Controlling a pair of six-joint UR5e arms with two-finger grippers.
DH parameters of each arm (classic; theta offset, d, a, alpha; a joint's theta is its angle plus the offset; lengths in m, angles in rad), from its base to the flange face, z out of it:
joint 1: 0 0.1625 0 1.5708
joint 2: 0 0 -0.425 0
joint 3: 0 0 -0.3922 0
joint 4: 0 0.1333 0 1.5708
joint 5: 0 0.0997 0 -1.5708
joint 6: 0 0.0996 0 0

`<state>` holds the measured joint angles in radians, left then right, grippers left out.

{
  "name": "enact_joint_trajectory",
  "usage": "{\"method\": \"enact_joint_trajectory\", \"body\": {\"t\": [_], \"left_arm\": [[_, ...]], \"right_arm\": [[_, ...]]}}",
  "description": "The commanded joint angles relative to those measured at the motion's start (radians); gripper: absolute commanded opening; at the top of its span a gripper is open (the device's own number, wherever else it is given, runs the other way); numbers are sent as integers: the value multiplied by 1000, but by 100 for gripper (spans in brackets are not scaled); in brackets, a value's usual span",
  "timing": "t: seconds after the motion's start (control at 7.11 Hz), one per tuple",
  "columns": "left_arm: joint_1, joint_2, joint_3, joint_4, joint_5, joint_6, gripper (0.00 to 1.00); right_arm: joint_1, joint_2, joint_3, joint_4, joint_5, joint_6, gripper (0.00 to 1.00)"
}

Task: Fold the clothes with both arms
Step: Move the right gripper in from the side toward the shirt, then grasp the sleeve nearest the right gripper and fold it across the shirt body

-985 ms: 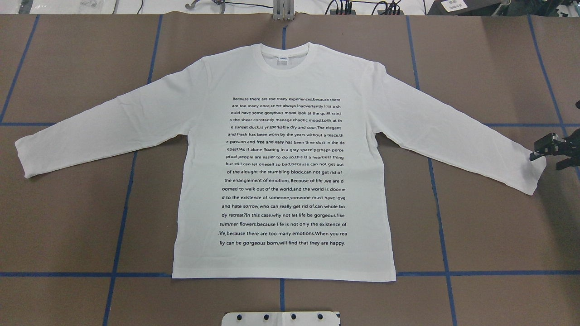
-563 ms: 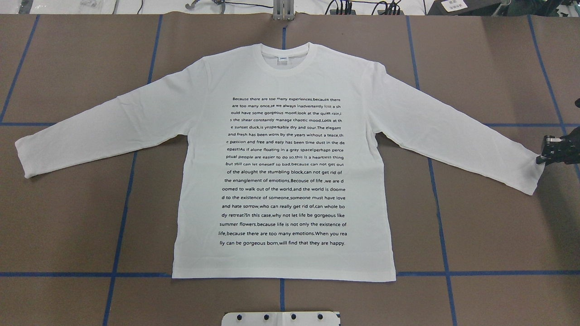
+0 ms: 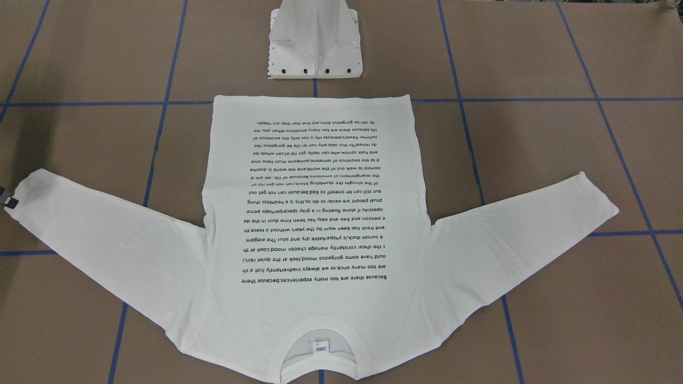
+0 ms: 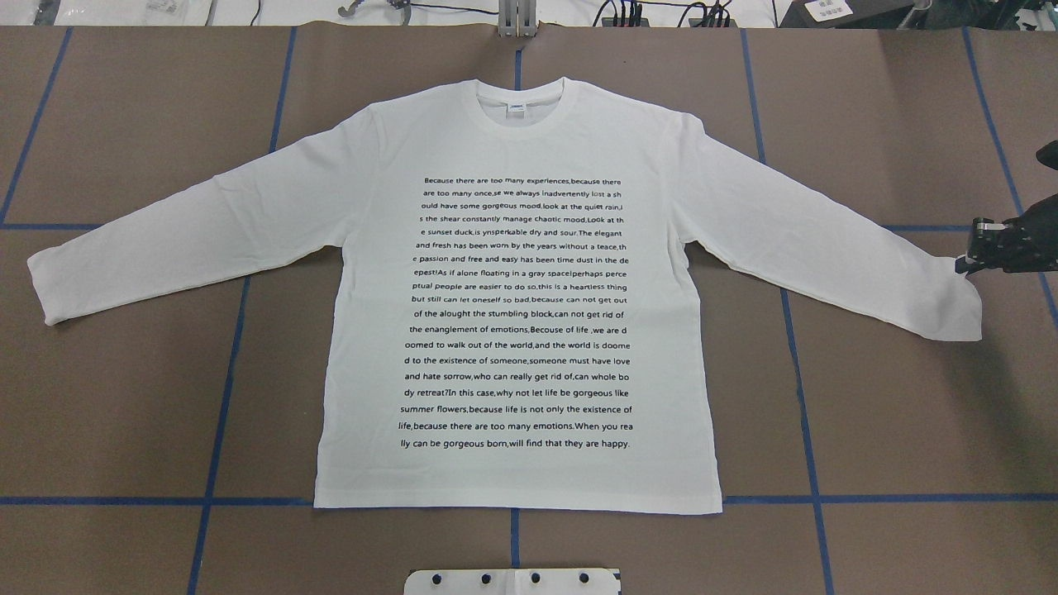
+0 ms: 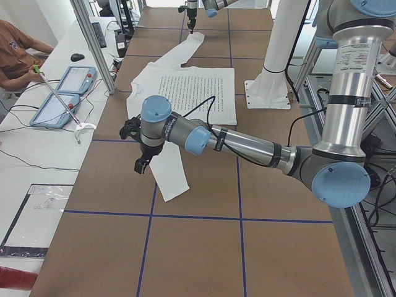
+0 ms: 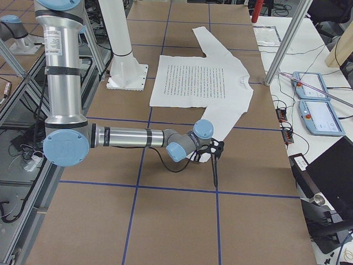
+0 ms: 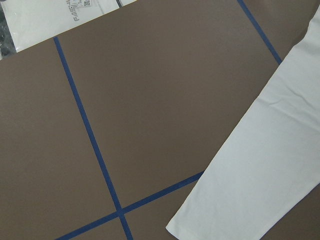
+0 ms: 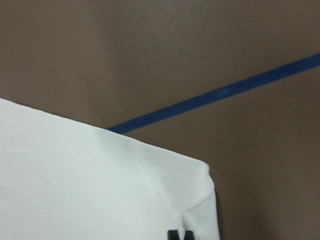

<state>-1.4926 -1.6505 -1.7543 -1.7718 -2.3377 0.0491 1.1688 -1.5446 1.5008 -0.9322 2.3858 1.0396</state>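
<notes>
**Shirt at the start of folding.** A white long-sleeved shirt point(image 4: 512, 124) lies flat, print up, on the brown table point(image 4: 868, 413) in front of the white pedestal point(image 3: 315, 42), with its hem nearest the pedestal and its collar farthest. The thin cotton is probably light and limp and will drape, so cuffs and hem corners are the best holds. Out to the pedestal's right, the right gripper point(image 4: 974, 252) pinches the right cuff point(image 4: 967, 306), judging by the puckered cloth; its fingers are mostly cut off. Out to the pedestal's left, the left gripper point(image 5: 140, 162) hangs by the left cuff point(image 4: 45, 293); it is spread wide open.

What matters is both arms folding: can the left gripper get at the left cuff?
Probably yes: the left gripper hovers near the left cuff, which lies flat and uncovered, nothing between.
</notes>
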Motion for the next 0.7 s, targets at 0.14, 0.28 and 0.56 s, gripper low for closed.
{"method": "enact_joint_trajectory", "body": {"t": [0.14,0.28,0.56], "left_arm": [[0,0,-1,0,0,0,100],[0,0,-1,-2,0,2,100],[0,1,-4,-2,0,2,100]], "right_arm": [[-118,246,50,-4,0,405,0],[-145,349,49,-70,-10,480,0],[-176,548,55,-280,-43,499,0]]}}
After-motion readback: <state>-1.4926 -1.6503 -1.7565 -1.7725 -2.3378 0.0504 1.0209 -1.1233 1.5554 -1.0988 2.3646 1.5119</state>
